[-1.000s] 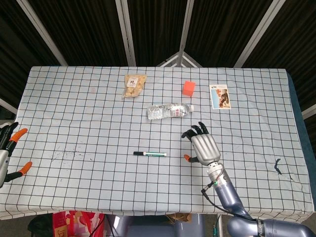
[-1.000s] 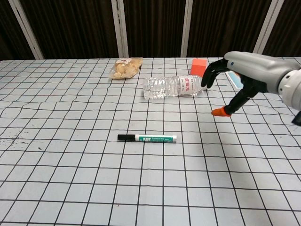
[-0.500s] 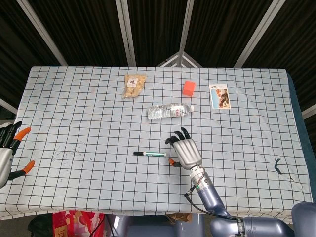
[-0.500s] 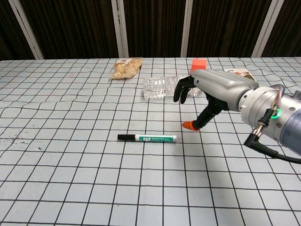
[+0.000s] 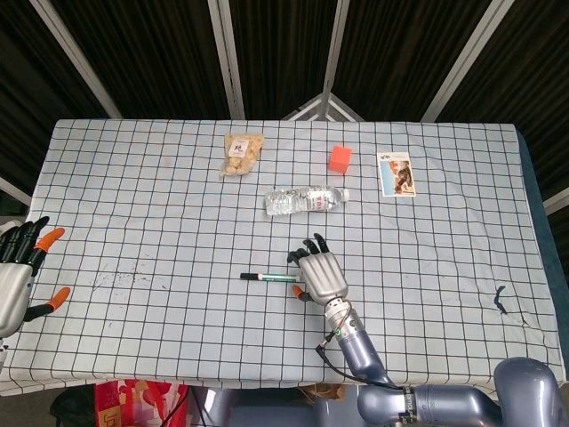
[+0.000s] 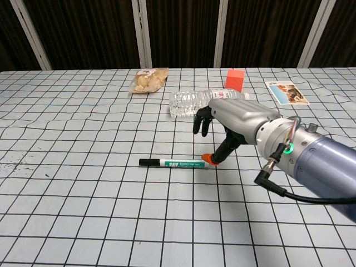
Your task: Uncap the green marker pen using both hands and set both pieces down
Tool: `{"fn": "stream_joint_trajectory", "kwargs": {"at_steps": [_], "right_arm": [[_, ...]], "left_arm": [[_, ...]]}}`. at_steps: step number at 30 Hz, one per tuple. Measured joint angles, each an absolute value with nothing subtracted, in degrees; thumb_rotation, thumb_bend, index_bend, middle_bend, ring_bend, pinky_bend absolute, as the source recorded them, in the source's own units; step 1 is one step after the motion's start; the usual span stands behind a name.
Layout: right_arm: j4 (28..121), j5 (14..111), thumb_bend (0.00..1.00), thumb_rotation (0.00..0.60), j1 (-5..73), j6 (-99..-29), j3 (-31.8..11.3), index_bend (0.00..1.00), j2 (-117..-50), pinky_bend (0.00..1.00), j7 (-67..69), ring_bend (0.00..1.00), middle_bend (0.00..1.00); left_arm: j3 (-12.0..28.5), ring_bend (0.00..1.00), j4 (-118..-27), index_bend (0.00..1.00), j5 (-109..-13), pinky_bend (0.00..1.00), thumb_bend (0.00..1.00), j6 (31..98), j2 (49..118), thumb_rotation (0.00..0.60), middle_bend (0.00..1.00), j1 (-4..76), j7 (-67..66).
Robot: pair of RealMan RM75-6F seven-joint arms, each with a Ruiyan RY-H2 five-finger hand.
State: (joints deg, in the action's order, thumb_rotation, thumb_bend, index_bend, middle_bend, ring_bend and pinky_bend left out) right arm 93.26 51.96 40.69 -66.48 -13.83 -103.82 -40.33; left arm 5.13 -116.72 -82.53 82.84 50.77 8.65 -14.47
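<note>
The green marker pen (image 5: 267, 277) (image 6: 175, 163) lies flat on the checked cloth near the middle, black cap pointing to the image left. My right hand (image 5: 318, 274) (image 6: 228, 120) hovers over its right end, fingers spread, holding nothing. Its orange thumb tip (image 6: 207, 160) is right at the pen's end; whether it touches is unclear. My left hand (image 5: 20, 271) waits at the table's left edge, fingers spread and empty; only the head view shows it.
A water bottle (image 5: 306, 199) (image 6: 207, 101) lies on its side behind the pen. Further back are a snack bag (image 5: 242, 154) (image 6: 149, 79), an orange cube (image 5: 340, 158) (image 6: 234, 79) and a picture card (image 5: 396, 173) (image 6: 287, 92). A small dark object (image 5: 500, 300) lies near the right edge.
My right hand has moved leftward across the cloth and down to the pen's right end. My left hand has shifted slightly at the table's left edge.
</note>
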Motion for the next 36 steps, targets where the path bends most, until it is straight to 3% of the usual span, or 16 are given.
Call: {"fn": "stream_joint_trajectory", "kwargs": {"at_steps": [15,36], "right_arm": [[87.3,51.5,0.31,0.6,43.7,-66.5,-14.1,0.37,-110.8,0.04,-41.7,0.16,0.4],[79.4,50.7,0.31,0.6,45.0,-63.6,-14.0,0.43,-114.4,0.04,-39.8,0.19,0.43]], "left_arm": [[5.4,0.0,-115.7,0.14,-81.4,0.0,0.33,82.5,51.9,0.6,0.0,9.3,-15.0],[5.2,0.0,-114.6,0.14,-80.7,0.0,0.33,82.4,52.0,0.6,0.0,9.2,-14.4]]}}
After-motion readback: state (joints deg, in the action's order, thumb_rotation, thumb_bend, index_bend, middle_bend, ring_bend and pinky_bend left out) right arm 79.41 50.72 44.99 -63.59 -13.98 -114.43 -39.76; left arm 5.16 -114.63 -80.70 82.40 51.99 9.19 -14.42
